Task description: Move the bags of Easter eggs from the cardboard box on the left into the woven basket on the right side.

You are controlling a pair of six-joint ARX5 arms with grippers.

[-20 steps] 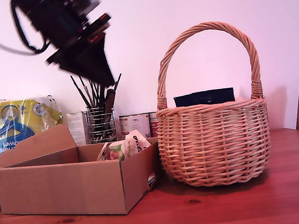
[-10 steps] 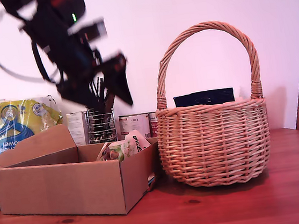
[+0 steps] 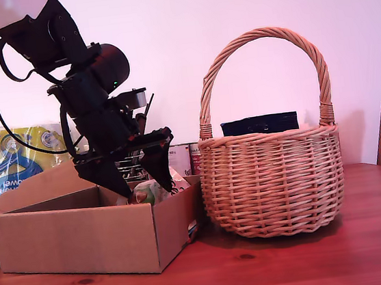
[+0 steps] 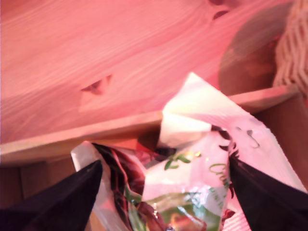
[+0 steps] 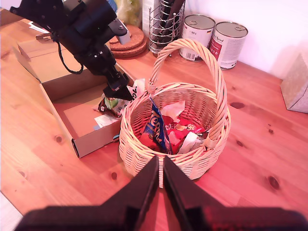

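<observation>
Down from the exterior view's upper left, my first gripper point(image 3: 143, 182) now straddles, jaws wide, the white-and-green egg bag point(image 4: 202, 187) in the cardboard box point(image 3: 85, 240), seemingly ungrasped.

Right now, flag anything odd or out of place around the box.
Nothing spilled or damaged. The white-cream bag stands crumpled above the cardboard box rim, between my first gripper's open jaws, not yet gripped.

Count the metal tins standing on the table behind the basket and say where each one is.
2. The first tin stands beside the wire utensil holder; the second tin touches it on the side away from the holder. More may be hidden elsewhere.
</observation>
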